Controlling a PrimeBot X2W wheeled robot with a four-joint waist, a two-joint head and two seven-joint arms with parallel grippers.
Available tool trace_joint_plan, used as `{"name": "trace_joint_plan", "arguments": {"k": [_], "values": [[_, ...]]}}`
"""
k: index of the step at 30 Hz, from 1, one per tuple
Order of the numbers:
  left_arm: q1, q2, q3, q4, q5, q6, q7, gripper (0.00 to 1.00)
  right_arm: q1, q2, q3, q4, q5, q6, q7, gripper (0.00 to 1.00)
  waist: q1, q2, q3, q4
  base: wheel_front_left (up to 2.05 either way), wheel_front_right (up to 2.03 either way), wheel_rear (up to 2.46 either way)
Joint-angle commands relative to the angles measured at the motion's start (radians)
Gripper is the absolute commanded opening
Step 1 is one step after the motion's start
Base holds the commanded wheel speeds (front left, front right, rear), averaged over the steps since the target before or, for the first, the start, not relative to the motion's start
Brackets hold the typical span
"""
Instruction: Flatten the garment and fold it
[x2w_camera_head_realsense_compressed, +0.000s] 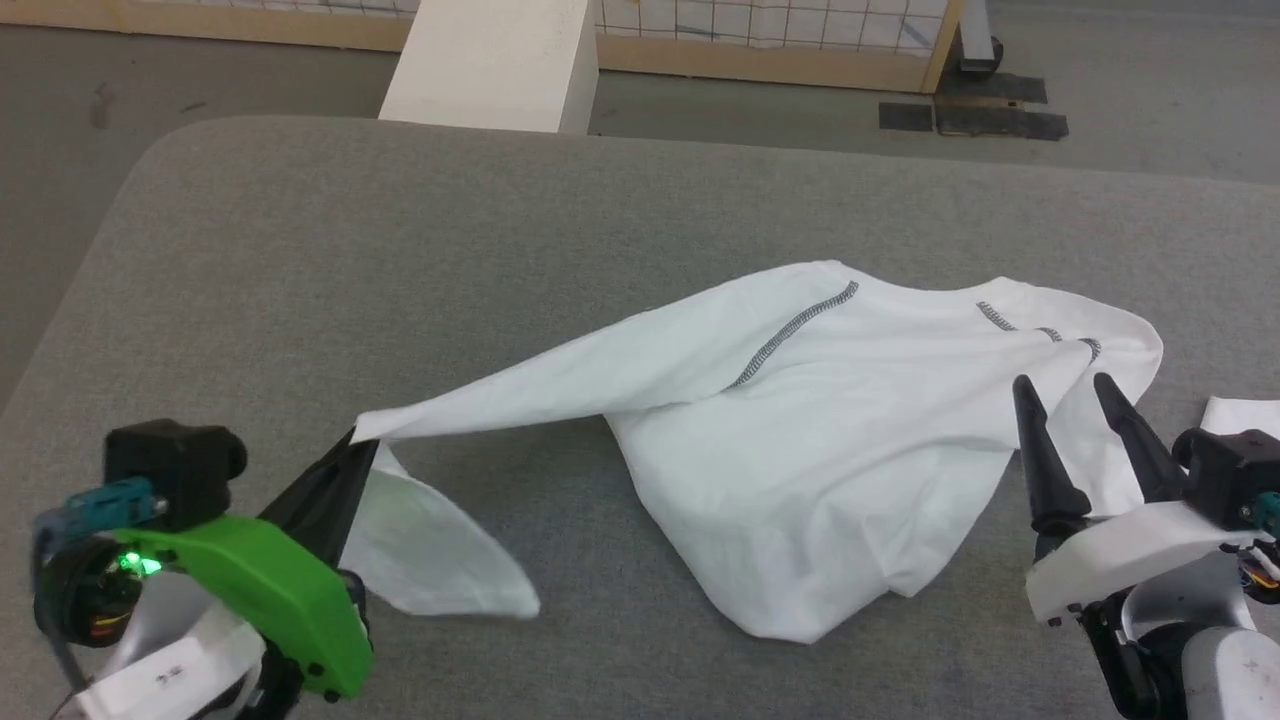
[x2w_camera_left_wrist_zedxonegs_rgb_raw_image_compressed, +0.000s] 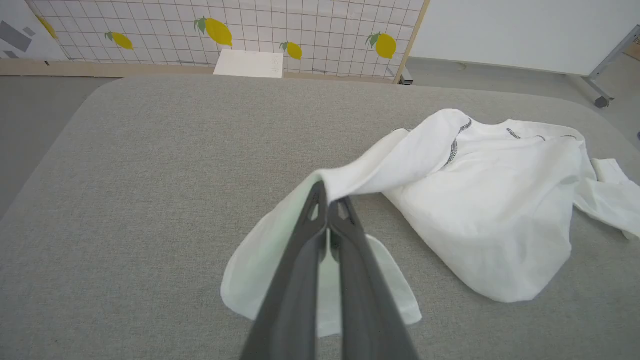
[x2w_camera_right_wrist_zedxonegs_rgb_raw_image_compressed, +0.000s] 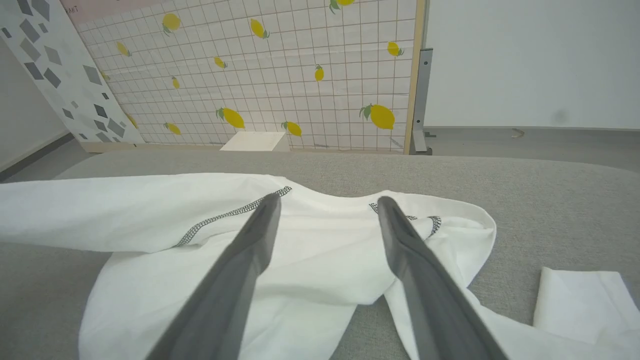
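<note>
The garment (x2w_camera_head_realsense_compressed: 830, 450) is a white long-sleeved shirt with grey zigzag stitching, lying crumpled on the right half of the grey table (x2w_camera_head_realsense_compressed: 400, 250). One sleeve stretches left and is lifted off the surface. My left gripper (x2w_camera_head_realsense_compressed: 352, 440) is shut on that sleeve near its end, and the cuff part hangs down below the fingers. The left wrist view has the closed gripper (x2w_camera_left_wrist_zedxonegs_rgb_raw_image_compressed: 329, 192) pinching the sleeve fold of the garment (x2w_camera_left_wrist_zedxonegs_rgb_raw_image_compressed: 500, 200). My right gripper (x2w_camera_head_realsense_compressed: 1062, 382) is open above the shirt's right side, and in the right wrist view the gripper (x2w_camera_right_wrist_zedxonegs_rgb_raw_image_compressed: 327, 200) hovers over the garment (x2w_camera_right_wrist_zedxonegs_rgb_raw_image_compressed: 310, 260) near the neckline.
A rigid white box (x2w_camera_head_realsense_compressed: 495, 60) stands on the floor beyond the table's far edge, in front of a tiled lemon-print panel (x2w_camera_left_wrist_zedxonegs_rgb_raw_image_compressed: 300, 25). The other sleeve's cuff (x2w_camera_right_wrist_zedxonegs_rgb_raw_image_compressed: 580, 300) lies at the table's right. Bare table surface spreads across the left and far side.
</note>
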Motion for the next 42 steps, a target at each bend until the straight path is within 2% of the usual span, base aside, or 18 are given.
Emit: {"name": "trace_joint_plan", "arguments": {"k": [1, 4, 7, 12, 15, 17, 22, 25, 26, 27, 28, 35, 42], "values": [[0.013, 0.001, 0.014, -0.023, -0.029, 0.009, 0.011, 0.00, 0.013, 0.002, -0.002, -0.010, 0.006, -0.002, 0.004, 1.00, 0.0000, 0.0000, 0.002, -0.006, 0.00, 0.00, 0.00], [-0.001, 0.014, 0.065, -0.036, -0.074, 0.016, 0.025, 0.00, 0.015, 0.002, -0.006, -0.025, 0.005, -0.002, 0.008, 1.00, 0.0000, 0.0000, 0.015, -0.022, 0.00, 0.00, 0.00], [-0.055, 0.038, 0.123, 0.024, -0.098, 0.012, 0.013, 0.00, 0.008, 0.002, -0.007, -0.037, 0.003, -0.002, 0.009, 1.00, 0.0000, 0.0000, 0.042, -0.039, 0.00, 0.00, 0.00], [-0.243, 0.104, 0.157, 0.255, -0.068, -0.015, -0.029, 0.00, -0.028, 0.002, 0.015, -0.057, 0.008, -0.002, 0.008, 1.00, 0.0000, 0.0000, 0.122, -0.082, 0.00, 0.00, 0.00], [-0.370, 0.127, 0.153, 0.408, -0.036, -0.013, -0.058, 0.00, -0.055, 0.002, 0.034, -0.065, 0.013, -0.002, 0.004, 1.00, 0.0000, 0.0000, 0.173, -0.113, 0.00, 0.00, 0.00], [-0.451, 0.151, 0.148, 0.505, 0.001, -0.003, -0.072, 0.00, -0.077, 0.002, 0.049, -0.067, 0.018, -0.002, -0.001, 1.00, 0.0000, 0.0000, 0.214, -0.139, 0.00, 0.00, 0.00], [-0.617, 0.199, 0.155, 0.698, 0.099, 0.064, -0.138, 0.00, -0.129, 0.002, 0.076, -0.058, 0.031, -0.002, -0.027, 1.00, 0.0000, 0.0000, 0.302, -0.197, 0.00, 0.00, 0.00], [-0.677, 0.207, 0.147, 0.784, 0.126, 0.075, -0.180, 0.00, -0.151, 0.002, 0.087, -0.043, 0.040, -0.002, -0.044, 1.00, 0.0000, 0.0000, 0.338, -0.221, 0.00, 0.00, 0.00], [-0.695, 0.205, 0.141, 0.814, 0.127, 0.070, -0.196, 0.14, -0.157, 0.002, 0.089, -0.037, 0.044, -0.002, -0.051, 1.00, 0.0000, 0.0000, 0.351, -0.228, 0.00, 0.00, 0.00], [-0.708, 0.199, 0.139, 0.838, 0.125, 0.069, -0.210, 0.60, -0.162, 0.002, 0.090, -0.031, 0.045, -0.002, -0.056, 1.00, 0.0000, 0.0000, 0.357, -0.231, 0.00, 0.00, 0.00], [-0.721, 0.194, 0.133, 0.864, 0.125, 0.065, -0.224, 1.00, -0.166, 0.002, 0.092, -0.025, 0.046, -0.002, -0.062, 1.00, 0.0000, 0.0000, 0.363, -0.234, 0.00, 0.00, 0.00], [-0.728, 0.150, 0.094, 0.953, 0.134, 0.047, -0.332, 1.00, -0.187, 0.002, 0.089, 0.009, 0.047, -0.002, -0.081, 1.00, 0.0000, 0.0000, 0.351, -0.220, 0.00, 0.00, 0.00], [-0.622, 0.036, 0.068, 0.876, 0.115, 0.038, -0.525, 1.00, -0.166, 0.002, 0.074, 0.021, 0.038, -0.002, -0.080, 1.00, 0.0000, 0.0000, 0.255, -0.176, 0.00, 0.00, 0.00]]}}
